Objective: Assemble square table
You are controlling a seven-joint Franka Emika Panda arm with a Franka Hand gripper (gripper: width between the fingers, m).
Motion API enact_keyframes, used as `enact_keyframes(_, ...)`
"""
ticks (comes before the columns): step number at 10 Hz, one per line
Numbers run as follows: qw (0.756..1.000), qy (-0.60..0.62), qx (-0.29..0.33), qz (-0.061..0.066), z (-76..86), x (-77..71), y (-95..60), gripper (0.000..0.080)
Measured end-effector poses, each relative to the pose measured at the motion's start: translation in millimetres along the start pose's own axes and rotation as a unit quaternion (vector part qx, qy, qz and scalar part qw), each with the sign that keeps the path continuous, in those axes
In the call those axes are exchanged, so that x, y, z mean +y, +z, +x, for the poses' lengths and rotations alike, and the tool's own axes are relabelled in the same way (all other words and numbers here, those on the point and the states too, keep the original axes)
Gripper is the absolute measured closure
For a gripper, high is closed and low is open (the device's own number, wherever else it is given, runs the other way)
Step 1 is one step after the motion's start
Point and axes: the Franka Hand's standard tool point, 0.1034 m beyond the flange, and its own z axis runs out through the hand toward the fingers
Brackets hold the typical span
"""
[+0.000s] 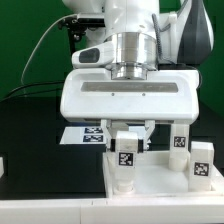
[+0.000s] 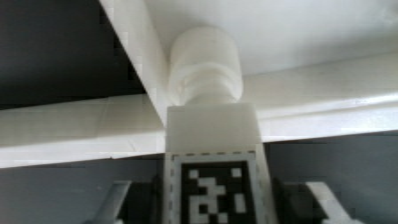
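Note:
My gripper (image 1: 128,150) hangs over the white square slab (image 1: 160,188) at the front and is shut on a chunky white leg (image 1: 125,160) with a black-and-white tag. The leg stands upright, its lower end at the slab near the slab's left corner in the exterior view. In the wrist view the gripper (image 2: 217,200) holds the tagged leg (image 2: 217,150) between both fingers (image 2: 125,197); the leg's rounded threaded tip (image 2: 205,65) points at the slab's white edges (image 2: 71,130). Two more tagged legs (image 1: 181,144) (image 1: 202,166) stand at the slab's right in the exterior view.
The marker board (image 1: 84,133) lies flat on the black table behind the slab, partly hidden by the gripper. The arm's white body fills the middle of the exterior view. A green wall stands at the back.

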Motion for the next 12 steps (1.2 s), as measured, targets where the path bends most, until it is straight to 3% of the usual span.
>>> enact_keyframes(4,1.0,-0.001,-0.003,-0.005,-7.8,4.4,7.0,0.0515)
enact_keyframes(9,1.0,-0.005,0.011,-0.008,-6.4,2.5,8.5,0.0505)
enact_keyframes(11,1.0,-0.005,0.011,-0.008,-6.6,2.5,8.6,0.0197)
enact_keyframes(12,1.0,-0.002,-0.015,-0.003,-9.8,1.4,11.4,0.0197)
